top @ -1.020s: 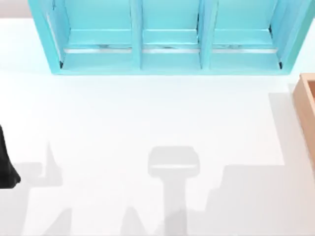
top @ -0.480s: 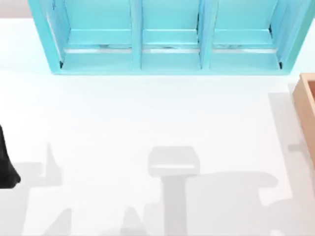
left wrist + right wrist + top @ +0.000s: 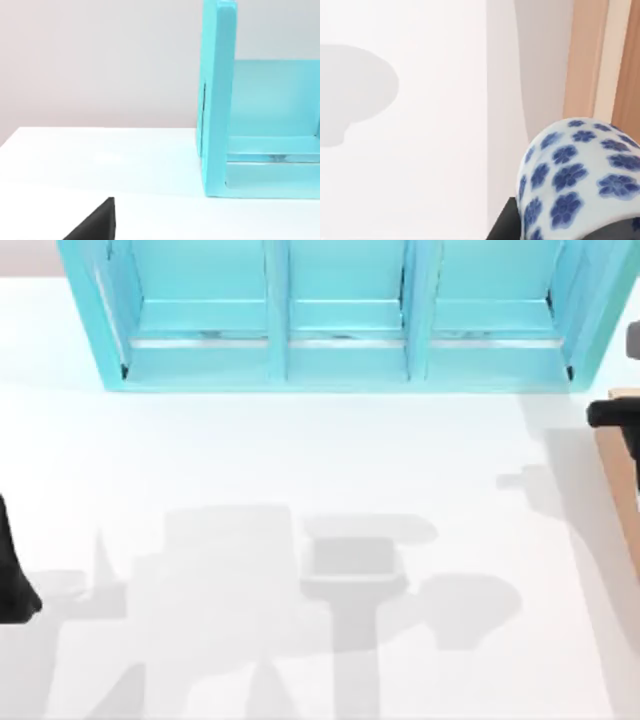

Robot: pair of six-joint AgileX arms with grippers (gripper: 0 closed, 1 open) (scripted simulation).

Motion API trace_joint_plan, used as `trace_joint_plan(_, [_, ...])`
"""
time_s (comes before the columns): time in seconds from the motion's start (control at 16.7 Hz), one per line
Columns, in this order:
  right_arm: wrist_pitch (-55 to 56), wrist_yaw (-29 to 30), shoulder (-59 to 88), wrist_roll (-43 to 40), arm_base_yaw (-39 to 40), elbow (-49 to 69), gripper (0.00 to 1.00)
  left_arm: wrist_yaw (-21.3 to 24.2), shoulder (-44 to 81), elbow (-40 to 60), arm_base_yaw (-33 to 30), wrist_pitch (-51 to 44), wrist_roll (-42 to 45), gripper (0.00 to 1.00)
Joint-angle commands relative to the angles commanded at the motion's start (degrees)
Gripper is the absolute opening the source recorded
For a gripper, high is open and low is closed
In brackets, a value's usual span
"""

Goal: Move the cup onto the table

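The cup (image 3: 575, 175), white with blue flower marks, sits very close in the right wrist view, with a dark finger (image 3: 504, 227) of my right gripper pressed against its side. Past it lie the white table (image 3: 420, 150) and the rim of the tan wooden box (image 3: 590, 60). In the top view a black part of my right gripper (image 3: 612, 412) reaches in from the right edge, over the box's (image 3: 625, 465) far-left corner. My left arm (image 3: 12, 575) is parked at the table's left edge, and one dark fingertip (image 3: 95, 225) of it shows in the left wrist view.
A light-blue shelf cabinet (image 3: 340, 320) with three bays stands along the back of the table (image 3: 300, 450); its end wall (image 3: 220, 100) is in the left wrist view. Grey arm shadows spread over the table's middle and front.
My right arm has come into the top view at the right edge, above the wooden box. The shadows on the table have grown and shifted leftward. The left arm has not moved.
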Motion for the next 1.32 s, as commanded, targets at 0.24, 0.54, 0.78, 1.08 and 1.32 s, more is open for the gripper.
trace_joint_plan(0.24, [-5.33,0.13,14.59,13.27,13.17,21.37,0.00,0.00,0.00,0.00,0.00,0.00,0.00,1.00])
trace_joint_plan(0.54, [-10.85,0.30,31.01,28.97,28.86,45.50,0.00,0.00,0.00,0.00,0.00,0.00,0.00,1.00])
trace_joint_plan(0.78, [-13.12,0.39,38.67,36.89,36.78,55.69,0.00,0.00,0.00,0.00,0.00,0.00,0.00,1.00])
trace_joint_plan(1.08, [-13.44,0.41,39.83,38.16,38.04,57.14,0.00,0.00,0.00,0.00,0.00,0.00,0.00,1.00])
trace_joint_plan(1.32, [-11.16,0.38,39.38,38.18,37.90,54.68,0.00,0.00,0.00,0.00,0.00,0.00,0.00,1.00])
